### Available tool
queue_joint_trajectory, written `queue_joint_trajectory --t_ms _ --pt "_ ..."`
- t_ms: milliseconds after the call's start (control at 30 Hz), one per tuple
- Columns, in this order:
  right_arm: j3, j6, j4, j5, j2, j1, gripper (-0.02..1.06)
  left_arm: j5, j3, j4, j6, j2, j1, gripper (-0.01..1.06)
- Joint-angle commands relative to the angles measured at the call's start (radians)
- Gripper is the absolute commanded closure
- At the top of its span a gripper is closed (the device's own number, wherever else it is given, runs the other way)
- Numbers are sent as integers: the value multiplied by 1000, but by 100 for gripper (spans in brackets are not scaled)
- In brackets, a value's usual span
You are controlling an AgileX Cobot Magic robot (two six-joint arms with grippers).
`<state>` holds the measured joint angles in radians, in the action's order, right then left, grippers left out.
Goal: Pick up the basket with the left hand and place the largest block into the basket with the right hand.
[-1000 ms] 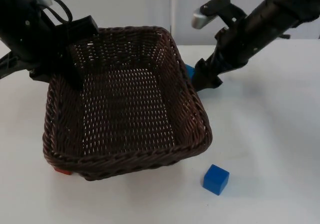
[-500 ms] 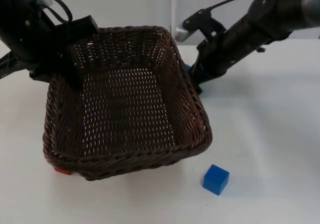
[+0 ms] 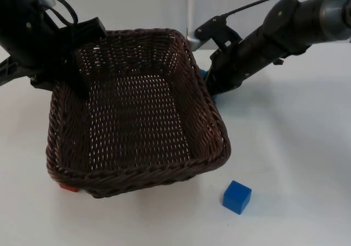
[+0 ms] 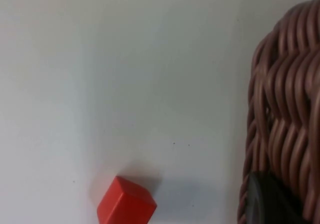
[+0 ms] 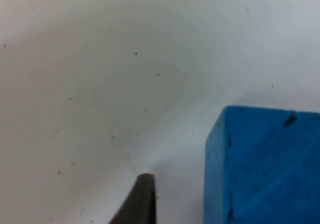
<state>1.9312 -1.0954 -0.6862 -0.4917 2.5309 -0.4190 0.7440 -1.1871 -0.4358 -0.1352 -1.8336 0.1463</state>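
The white desk (image 3: 296, 147) carries everything, and the biggest thing over it is the dark brown woven wicker basket (image 3: 137, 114), open and with nothing inside, which the left gripper (image 3: 74, 76) pinches by its far left rim; from the tilt and the red block partly under its near edge, the basket looks lifted, so I judge the first half of the task done. Next in size is the large blue block (image 5: 265, 164), lying on the desk just beside the basket's far right wall, where a sliver of it (image 3: 205, 76) peeks out beneath the right arm. The right gripper (image 3: 211, 84) is down at that block, one black fingertip (image 5: 140, 199) on the desk close beside it; the fingers are still spread, not yet pressed on it. The small blue cube (image 3: 237, 196) sits apart near the basket's front right corner, and the small red block (image 4: 126, 204) lies by the front left. What is left, by my reading: grasping the large block, carrying it over the rim and releasing it.
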Motion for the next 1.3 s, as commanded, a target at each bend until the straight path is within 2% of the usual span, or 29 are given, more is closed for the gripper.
queue_joint_trajectory --t_ms 0,100,133,200,300,333,400,567,667,700,800,1000,1033,1267 --pt "8 -8 -7 9 0 -9 26 0 -6 -20 -4 18 3 105" --pt "8 -8 -7 17 0 -9 47 0 -6 -18 -4 18 3 105" --pt "8 -8 -7 17 0 -9 47 0 -6 -18 -4 18 3 105" --pt "8 -8 -7 15 -4 -9 67 0 -6 -18 -4 18 3 105" --pt "8 11 -5 -20 -34 -9 90 0 -6 -18 -4 18 3 105" --pt "8 11 -5 -20 -34 -9 90 0 -6 -18 -4 18 3 105" --pt "8 11 -5 -67 -63 -9 103 -2 -6 -18 -4 18 3 105" --pt "8 36 37 -185 -140 3 105 -2 -6 -18 -4 18 3 105" --pt "8 181 173 -234 -191 14 105 -2 -6 -18 -4 18 3 105" --pt "8 181 173 -234 -191 14 105 -2 -6 -18 -4 18 3 105" --pt "8 257 258 -300 -239 22 105 -2 -6 -16 -4 18 3 105" --pt "8 311 281 -437 -331 40 105 -2 -6 -16 -4 18 3 105" --pt "8 311 281 -437 -331 40 105 -2 -6 -16 -4 18 3 105" --pt "8 413 366 -579 -436 50 105 0 -6 -13 -4 18 3 105"
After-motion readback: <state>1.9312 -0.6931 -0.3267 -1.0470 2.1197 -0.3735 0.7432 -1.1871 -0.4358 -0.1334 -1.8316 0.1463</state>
